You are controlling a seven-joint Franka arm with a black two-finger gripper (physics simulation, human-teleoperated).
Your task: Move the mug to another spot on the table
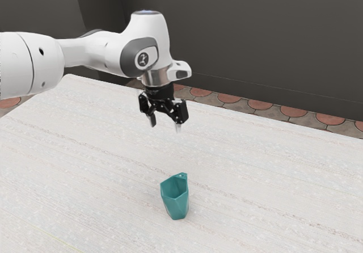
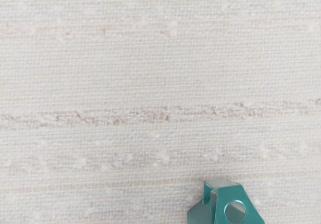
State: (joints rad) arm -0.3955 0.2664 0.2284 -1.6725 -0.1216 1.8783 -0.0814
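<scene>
The hand (image 1: 165,126) hangs open and empty, with the mug (image 1: 174,197) upright on the table (image 1: 272,168) well below it and off its centre line. If the hand descends without recentring, a finger could strike the rim and tip the mug. The tapered, faceted walls could also slip from a shallow pinch.

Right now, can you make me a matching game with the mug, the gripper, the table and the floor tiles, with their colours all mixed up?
Things:
1. mug
2. gripper
3. table
4. floor tiles

Colours:
A. reddish brown
B. teal
C. black
D. pale cream

Pairs: 1-B, 2-C, 3-D, 4-A
</scene>
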